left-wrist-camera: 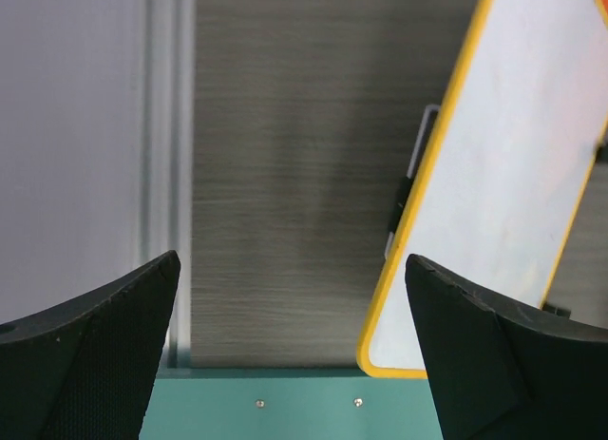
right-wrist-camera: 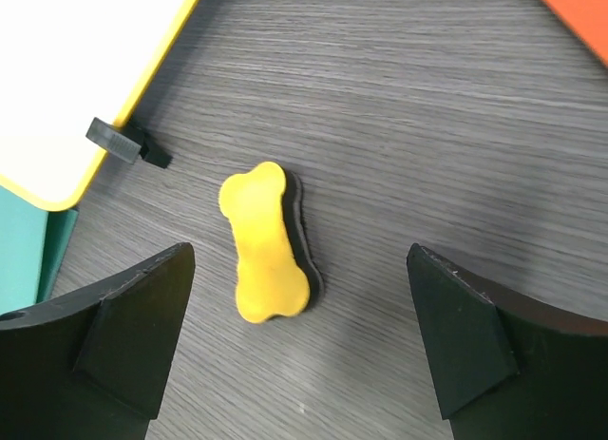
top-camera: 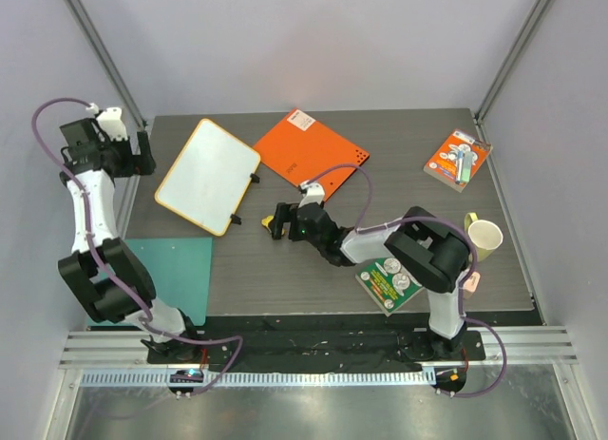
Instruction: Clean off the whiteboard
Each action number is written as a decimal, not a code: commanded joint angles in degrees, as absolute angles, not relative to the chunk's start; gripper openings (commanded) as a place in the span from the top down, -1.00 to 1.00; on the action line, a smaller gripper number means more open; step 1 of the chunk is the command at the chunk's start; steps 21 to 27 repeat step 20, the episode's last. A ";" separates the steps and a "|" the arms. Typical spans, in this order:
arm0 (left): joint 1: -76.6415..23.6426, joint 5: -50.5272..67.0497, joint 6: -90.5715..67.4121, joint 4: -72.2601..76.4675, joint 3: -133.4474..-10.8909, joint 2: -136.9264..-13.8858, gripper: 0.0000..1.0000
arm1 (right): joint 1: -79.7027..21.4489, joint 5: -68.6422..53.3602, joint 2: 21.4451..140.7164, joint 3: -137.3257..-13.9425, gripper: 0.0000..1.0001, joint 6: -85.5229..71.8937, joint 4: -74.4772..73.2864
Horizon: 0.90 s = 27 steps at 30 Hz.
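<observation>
The flat white, yellow-rimmed whiteboard lies tilted on the dark wood-grain table, left of centre, between the solid orange board and the teal sheet. I can make out no pen marks on it from here.

My right jaws hang wide open over the yellow bone-shaped eraser with a black underside, not touching it. My left jaws are wide too, holding nothing, off the whiteboard's left edge.

My worries:
- The eraser lies askew between the right jaws, so closing could swivel it or squeeze it out.
- It sits low, so I may drive the fingertips into the table.
- Nothing pins the whiteboard, so a wiping stroke could simply shove it along.
- The small black clip on its rim could snag the eraser.
</observation>
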State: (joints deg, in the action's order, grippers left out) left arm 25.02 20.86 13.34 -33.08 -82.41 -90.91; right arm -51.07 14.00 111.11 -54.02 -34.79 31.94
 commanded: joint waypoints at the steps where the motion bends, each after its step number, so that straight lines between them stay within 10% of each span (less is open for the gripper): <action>1: 25.31 14.84 6.16 -25.66 -80.86 -83.69 -1.00 | -51.50 20.99 105.39 -52.74 -0.99 -30.94 32.62; 12: 19.88 33.75 2.20 -26.45 -69.27 -65.75 -0.99 | -49.49 42.69 77.92 -43.78 -0.99 -17.06 20.75; 27: 2.75 28.92 0.26 -26.28 -69.43 -71.09 -0.99 | -31.58 37.71 54.77 -31.14 -0.99 -18.37 11.35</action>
